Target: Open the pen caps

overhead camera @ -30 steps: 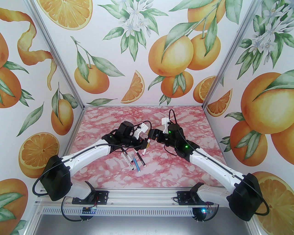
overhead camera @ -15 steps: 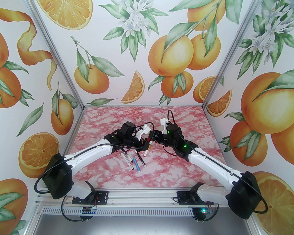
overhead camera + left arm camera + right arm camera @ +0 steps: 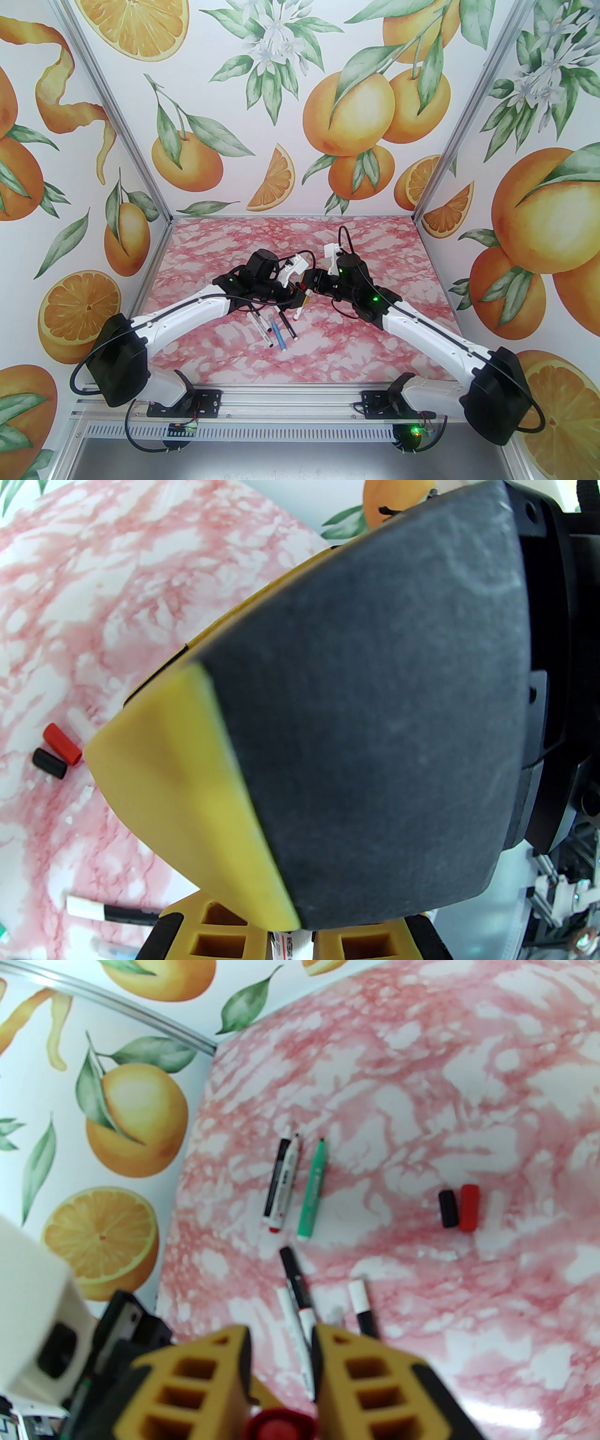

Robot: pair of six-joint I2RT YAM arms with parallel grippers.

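Closest in the right wrist view: right gripper (image 3: pixel 281 1335), yellow fingers (image 3: pixel 201 1382) drawn in against both sides of the fitted red cap (image 3: pixel 279 1426) - 1 cap, on the end of the held pen (image 3: pixel 300 307). That pen hangs tilted above the pink marbled table (image 3: pixel 375 262), btwn the two grippers.

Left gripper (image 3: pixel 290 937) is clamped on the same pen's white printed barrel, seen low in the left wrist view. The other arm's black-padded finger looms right in front of that camera.

Next out, on the table just past the fingertips, 4 loose pens lie close together:
- 1 black-topped pen (image 3: pixel 293 1271)
- 1 slim white pen (image 3: pixel 287 1311)
- 1 white-topped black pen (image 3: pixel 362 1304)
- 1 blue pen (image 3: pixel 277 333), only a pale blur from the wrist

Farther, 3 more pens, roughly parallel:
- black-and-white pen (image 3: pixel 276 1180) touching a white red-ended pen (image 3: pixel 287 1185)
- green pen (image 3: pixel 313 1192) just beside, apart

Off to the right of those in that view, 3 loose caps in a row - black cap (image 3: pixel 448 1208) touching the loose red cap (image 3: pixel 469 1207), white cap (image 3: pixel 496 1208) just beside.
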